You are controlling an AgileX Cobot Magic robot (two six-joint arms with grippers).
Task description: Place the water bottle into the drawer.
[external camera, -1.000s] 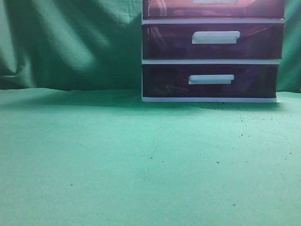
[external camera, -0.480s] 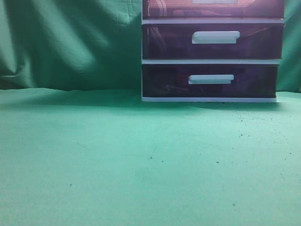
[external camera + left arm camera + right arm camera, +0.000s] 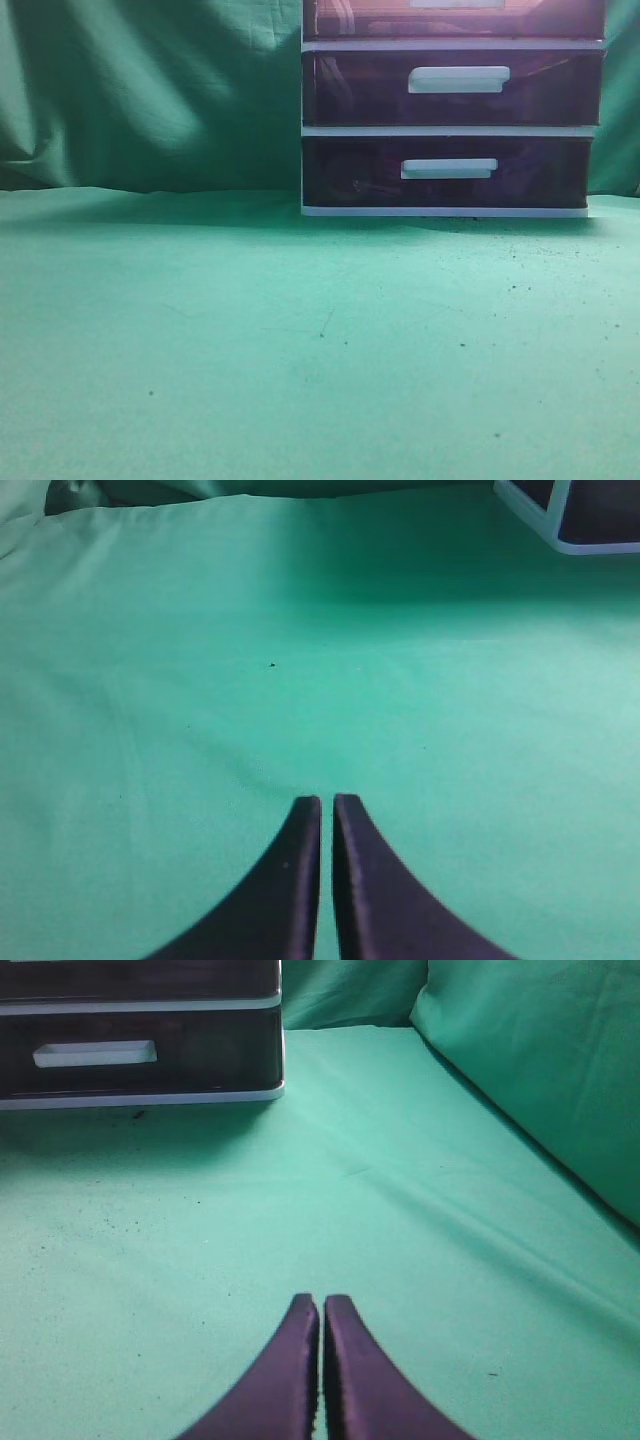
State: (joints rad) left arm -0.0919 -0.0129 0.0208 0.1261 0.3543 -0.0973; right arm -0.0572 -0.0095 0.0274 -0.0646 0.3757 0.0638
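The white-framed drawer unit (image 3: 452, 130) stands at the back right on the green cloth. Its uppermost dark purple drawer (image 3: 455, 18) shows only as a strip at the top edge and looks pushed in; a pale shape shows through it. The water bottle is not in view as a clear shape. My left gripper (image 3: 327, 800) is shut and empty above bare cloth. My right gripper (image 3: 321, 1300) is shut and empty above bare cloth, with the unit's lower drawers (image 3: 140, 1050) ahead to its left. Neither gripper shows in the exterior view.
The middle drawer (image 3: 452, 88) and bottom drawer (image 3: 448, 172) are shut, each with a white bar handle. Green cloth (image 3: 300, 330) covers the table and hangs as a backdrop (image 3: 150, 90). The unit's corner (image 3: 570, 520) shows at the left wrist view's top right.
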